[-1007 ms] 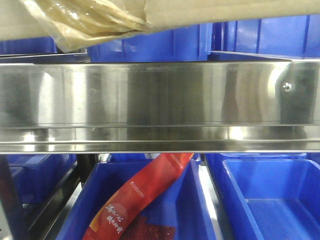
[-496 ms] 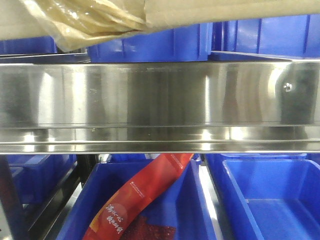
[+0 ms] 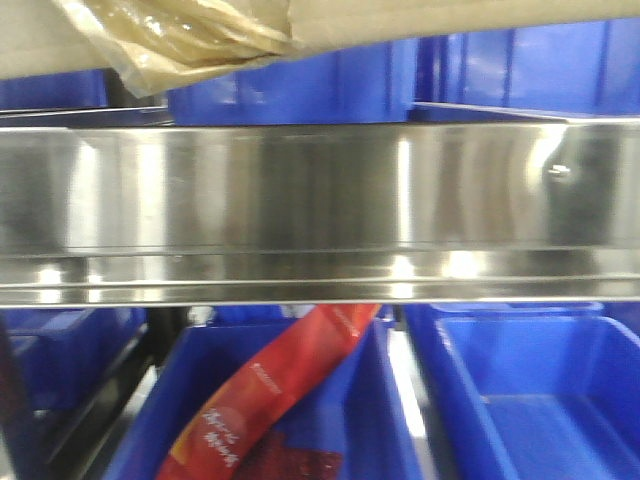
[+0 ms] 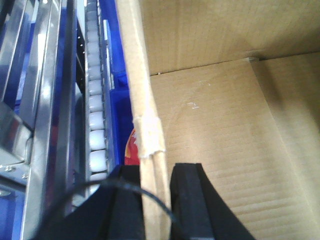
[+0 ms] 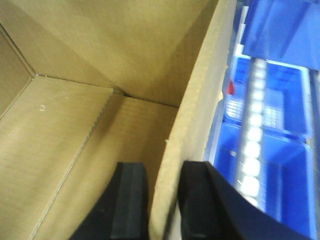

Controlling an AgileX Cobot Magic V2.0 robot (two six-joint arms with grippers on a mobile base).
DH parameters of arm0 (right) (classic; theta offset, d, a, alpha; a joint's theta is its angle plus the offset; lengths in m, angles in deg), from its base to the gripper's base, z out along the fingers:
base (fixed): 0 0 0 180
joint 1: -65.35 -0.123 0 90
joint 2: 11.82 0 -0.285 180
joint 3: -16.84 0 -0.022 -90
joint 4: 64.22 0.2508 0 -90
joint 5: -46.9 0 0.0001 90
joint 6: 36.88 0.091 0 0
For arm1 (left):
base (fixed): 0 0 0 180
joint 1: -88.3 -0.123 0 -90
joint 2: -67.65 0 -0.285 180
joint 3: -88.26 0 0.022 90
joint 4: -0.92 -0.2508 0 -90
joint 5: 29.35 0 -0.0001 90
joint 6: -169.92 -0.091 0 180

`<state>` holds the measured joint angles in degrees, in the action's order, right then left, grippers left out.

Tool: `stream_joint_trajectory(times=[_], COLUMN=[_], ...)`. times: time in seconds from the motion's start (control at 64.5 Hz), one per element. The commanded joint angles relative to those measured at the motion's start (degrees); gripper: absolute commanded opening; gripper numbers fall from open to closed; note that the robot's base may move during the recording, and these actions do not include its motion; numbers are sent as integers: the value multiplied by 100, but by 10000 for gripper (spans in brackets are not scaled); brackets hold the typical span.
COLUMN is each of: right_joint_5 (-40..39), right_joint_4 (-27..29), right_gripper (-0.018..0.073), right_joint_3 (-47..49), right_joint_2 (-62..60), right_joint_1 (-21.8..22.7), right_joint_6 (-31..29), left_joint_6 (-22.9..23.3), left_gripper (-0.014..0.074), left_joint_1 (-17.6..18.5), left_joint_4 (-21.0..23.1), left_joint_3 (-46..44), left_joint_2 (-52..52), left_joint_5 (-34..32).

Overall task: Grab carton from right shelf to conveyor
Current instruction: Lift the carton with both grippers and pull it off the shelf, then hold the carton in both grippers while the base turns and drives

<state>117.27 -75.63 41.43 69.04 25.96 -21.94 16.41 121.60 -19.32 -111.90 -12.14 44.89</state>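
The carton (image 3: 420,14) is plain brown cardboard, and only its underside shows along the top of the front view, with a glossy tan tape scrap (image 3: 180,40) hanging from it. It sits above the shelf's shiny steel front rail (image 3: 300,190), which has one screw head (image 3: 558,170). My left gripper (image 4: 157,172) is shut on the carton's left wall (image 4: 145,100), one finger inside and one outside. My right gripper (image 5: 162,170) is shut on the right wall (image 5: 200,100) in the same way. The open inside of the carton (image 5: 75,110) is bare. The conveyor is out of view.
Blue bins (image 3: 300,90) stand behind the rail, and more blue bins (image 3: 530,400) sit on the level below, one holding a red packet (image 3: 280,380). A track of white rollers (image 4: 95,100) and steel rack bars (image 4: 40,100) run just left of the carton.
In the front view the rail, screw head and bins have slid a little to the left and blurred. The carton's lower edge sits slightly higher in the frame.
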Motion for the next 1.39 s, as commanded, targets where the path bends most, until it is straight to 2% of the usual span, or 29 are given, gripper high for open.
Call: stream_joint_trajectory(times=[0.0,1.379], right_joint_5=[-520,-531], right_joint_4=[449,529], right_gripper=[-67,-67], right_joint_3=[37,37], right_joint_2=[-55,-35], right_joint_1=[-78,-78], right_joint_6=[-85,-85], left_joint_6=[-35,-35], left_gripper=[-17,-17], left_joint_1=[89,89], left_joint_4=[309,299], left_joint_3=[-59,-59], left_joint_2=[18,-18], left_joint_5=[-428,-428])
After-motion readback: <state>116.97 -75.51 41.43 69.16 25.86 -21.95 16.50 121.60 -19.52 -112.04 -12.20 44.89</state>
